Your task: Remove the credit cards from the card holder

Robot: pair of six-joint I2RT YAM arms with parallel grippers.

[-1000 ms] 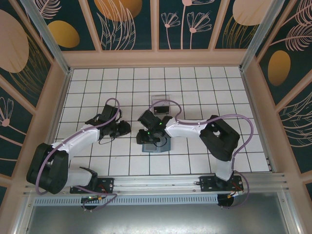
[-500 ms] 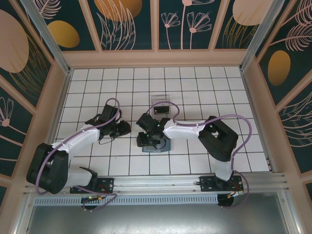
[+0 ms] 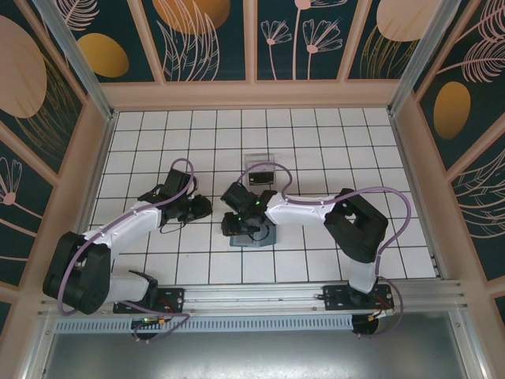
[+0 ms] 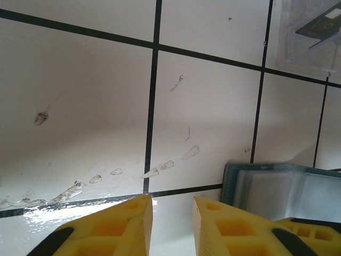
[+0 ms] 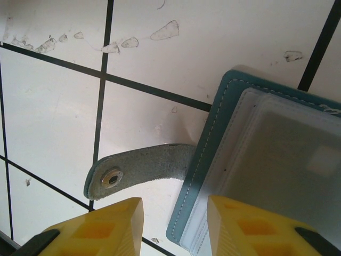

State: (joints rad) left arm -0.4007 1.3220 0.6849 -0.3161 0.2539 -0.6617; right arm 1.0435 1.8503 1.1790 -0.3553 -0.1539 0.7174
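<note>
The left gripper (image 4: 171, 226) and right gripper (image 5: 175, 226) are slightly spread, empty. The right could snag the strap (image 5: 139, 169), dragging the wallet (image 5: 209, 141).

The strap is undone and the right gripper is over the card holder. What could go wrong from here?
1. The right gripper is open over a corner of the card holder; closing there may pinch the holder's edge and drag it.
2. The loose strap beside its finger could snag.
3. The left gripper is open beside the holder, not pinning it, so it may slide.
</note>
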